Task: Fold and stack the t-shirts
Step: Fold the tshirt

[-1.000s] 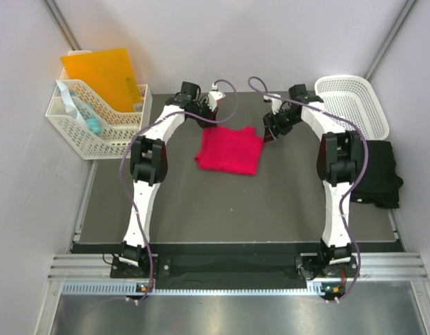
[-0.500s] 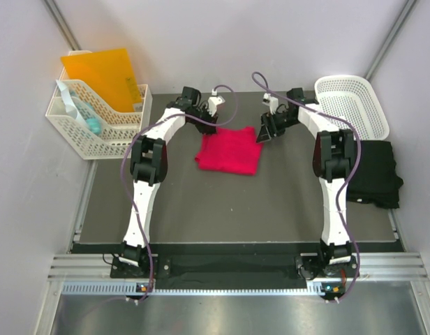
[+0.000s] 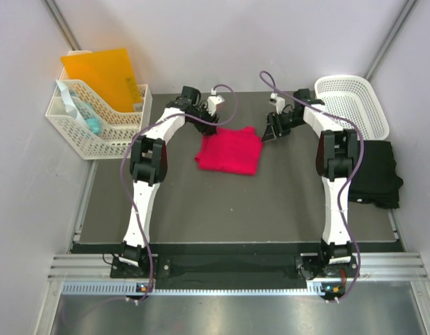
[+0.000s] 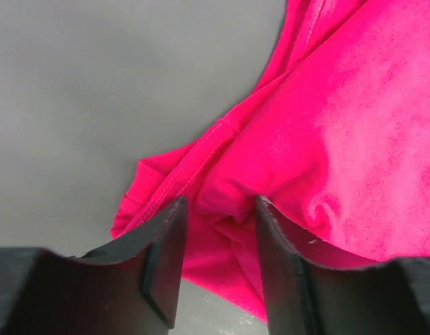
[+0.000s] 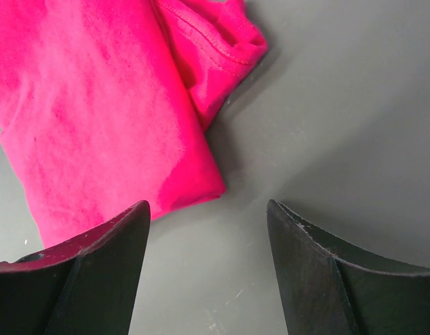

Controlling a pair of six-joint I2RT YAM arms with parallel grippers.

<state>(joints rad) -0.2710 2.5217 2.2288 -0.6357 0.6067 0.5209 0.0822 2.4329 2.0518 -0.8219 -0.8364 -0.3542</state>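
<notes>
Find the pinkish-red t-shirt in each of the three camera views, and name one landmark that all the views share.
Top external: the pinkish-red t-shirt lies folded just above picture centre.
Left wrist: the shirt fills the right side and lower middle.
Right wrist: the shirt fills the upper left.
Shared landmark: the dark grey table top beside the shirt.

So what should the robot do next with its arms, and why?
Probably close the left jaws on the red t-shirt. They stand apart with its corner lying between them, seemingly not squeezed, and the shirt lies folded on the table. The right jaws are open over bare table, and the black t-shirt lies in a heap at the right edge.
</notes>
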